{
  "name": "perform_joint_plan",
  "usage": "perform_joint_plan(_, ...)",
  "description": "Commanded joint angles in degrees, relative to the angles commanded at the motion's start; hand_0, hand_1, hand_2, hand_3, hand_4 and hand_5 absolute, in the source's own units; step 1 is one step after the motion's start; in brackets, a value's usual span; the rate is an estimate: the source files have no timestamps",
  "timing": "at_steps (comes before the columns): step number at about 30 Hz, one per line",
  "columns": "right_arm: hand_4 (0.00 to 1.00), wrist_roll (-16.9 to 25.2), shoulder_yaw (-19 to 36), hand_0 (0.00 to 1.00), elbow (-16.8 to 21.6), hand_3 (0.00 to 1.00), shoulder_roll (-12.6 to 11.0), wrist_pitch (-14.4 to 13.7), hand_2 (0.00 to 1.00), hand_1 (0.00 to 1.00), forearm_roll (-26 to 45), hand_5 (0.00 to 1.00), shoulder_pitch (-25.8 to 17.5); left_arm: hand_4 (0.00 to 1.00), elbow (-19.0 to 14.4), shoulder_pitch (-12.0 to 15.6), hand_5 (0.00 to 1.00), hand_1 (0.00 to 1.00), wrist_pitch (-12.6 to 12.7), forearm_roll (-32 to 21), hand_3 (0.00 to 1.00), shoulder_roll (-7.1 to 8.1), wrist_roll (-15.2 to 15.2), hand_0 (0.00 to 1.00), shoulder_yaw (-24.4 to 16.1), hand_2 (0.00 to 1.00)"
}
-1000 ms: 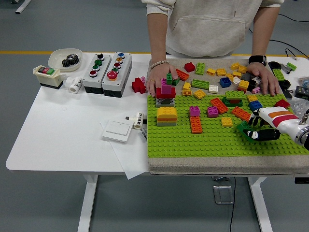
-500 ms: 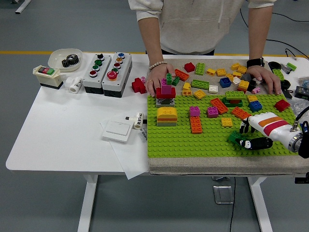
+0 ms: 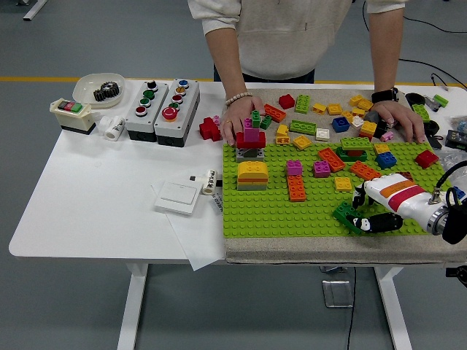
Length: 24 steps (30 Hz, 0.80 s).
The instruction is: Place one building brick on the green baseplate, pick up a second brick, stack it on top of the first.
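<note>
- Where the right hand (image 3: 368, 211) reaches in from the right edge, it sits low over the near right part of the green baseplate (image 3: 292, 215), fingers curled round a dark green brick (image 3: 345, 214).
- Dark green brick: tilted, its lower corner at or just above the studs; contact cannot be confirmed.
- Left hand is not seen.
- Baseplate lies on a grey mat (image 3: 306, 250) on the white table (image 3: 102, 204).
- Already on the plate: a yellow-topped block (image 3: 252, 175), an orange brick (image 3: 295, 188), two magenta bricks (image 3: 294, 168), and a red-and-magenta stack (image 3: 250, 143) at the far left corner.
- Person at the far side: one hand (image 3: 241, 117) rests just beside that stack, the other hand (image 3: 398, 117) among loose bricks past the plate's far edge.
</note>
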Motion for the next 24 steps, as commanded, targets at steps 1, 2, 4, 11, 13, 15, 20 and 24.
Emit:
perform_joint_plan(1, 0.686, 0.0, 0.0, 0.331, 0.1, 0.495, 0.0, 0.0, 0.521, 0.464, 0.0, 0.494, 0.0, 0.678, 0.0, 0.0, 0.683, 0.796, 0.0, 0.0, 0.600, 0.00, 0.0, 0.829, 0.0, 0.780)
perform_joint_plan(2, 0.686, 0.0, 0.0, 0.331, 0.3, 0.495, 0.0, -0.1, 0.521, 0.464, 0.1, 0.494, 0.0, 0.678, 0.0, -0.1, 0.683, 0.796, 0.0, 0.0, 0.600, 0.00, 0.0, 0.829, 0.0, 0.780)
perform_joint_plan(4, 0.691, 0.0, 0.0, 0.331, 0.6, 0.495, -0.1, -0.1, 0.521, 0.464, 0.2, 0.494, -0.1, 0.678, 0.0, -0.1, 0.683, 0.795, 0.0, -0.2, 0.600, 0.01, -0.1, 0.828, 0.1, 0.780)
perform_joint_plan(11, 0.694, 0.1, -0.2, 0.332, 1.0, 0.496, 0.0, -0.2, 0.521, 0.466, 0.3, 0.489, 0.3, 0.678, 0.0, -0.4, 0.683, 0.795, -0.1, -0.7, 0.599, -0.03, -0.3, 0.827, 0.3, 0.780)
perform_joint_plan(13, 0.694, 0.1, -0.4, 0.332, 0.9, 0.496, 0.1, -0.2, 0.521, 0.466, 0.3, 0.489, 0.4, 0.678, 0.0, -0.4, 0.683, 0.795, -0.1, -0.7, 0.599, -0.04, -0.3, 0.827, 0.4, 0.780)
perform_joint_plan(15, 0.700, 0.0, -0.6, 0.333, 0.7, 0.496, 0.3, -0.2, 0.521, 0.467, 0.4, 0.483, 0.6, 0.678, 0.0, -0.4, 0.683, 0.795, -0.1, -0.8, 0.600, -0.05, -0.3, 0.826, 0.4, 0.779)
perform_joint_plan(20, 0.700, -0.2, -0.8, 0.333, -0.1, 0.496, 0.7, 0.0, 0.521, 0.467, 0.3, 0.483, 0.8, 0.678, 0.0, -0.5, 0.683, 0.795, -0.1, -1.1, 0.600, -0.07, -0.4, 0.826, 0.5, 0.779)
perform_joint_plan(24, 0.710, -0.4, -0.7, 0.328, -0.4, 0.495, 0.8, 0.2, 0.522, 0.465, 0.1, 0.487, 0.9, 0.678, 0.0, -0.5, 0.683, 0.794, -0.1, -1.2, 0.599, -0.06, -0.5, 0.827, 0.6, 0.781)
